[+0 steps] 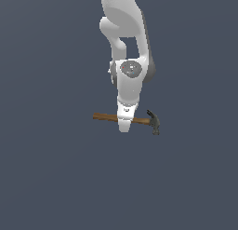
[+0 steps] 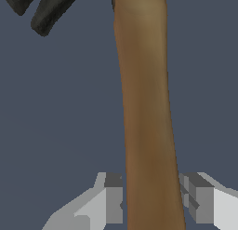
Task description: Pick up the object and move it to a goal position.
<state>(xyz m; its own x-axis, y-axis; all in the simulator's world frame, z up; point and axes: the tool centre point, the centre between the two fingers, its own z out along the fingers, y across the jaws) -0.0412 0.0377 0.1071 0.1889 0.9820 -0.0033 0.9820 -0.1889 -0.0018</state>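
Arm: white, smooth, rounded casings; reaches straight down over the middle of the exterior view, hiding part of the handle.
Floor: flat, matt, uniform blue-grey; no goal marker shows in either view.
Hammer: lies level across the exterior view, handle end toward that view's left, head toward its right; whether it rests on the floor or is just off it cannot be told.
Handle: straight brown wood with a faint grain, rigid, slightly thicker toward the free end; runs between the two fingers.
Head: dark grey metal, rough-looking, with a curved claw; short and blocky.
Gripper: grey, boxy fingers, one on each side of the handle. One pad sits against the wood; the other shows a thin gap, so a firm clamp cannot be confirmed.
Handling: likely stiff and head-heavy, so the head end would tend to dip when lifted.
Hold point: the fingers straddle the handle roughly mid-length, somewhat nearer the head; that seems sound, as it keeps the weight close. Smooth wood may slip or twist under a weak squeeze.
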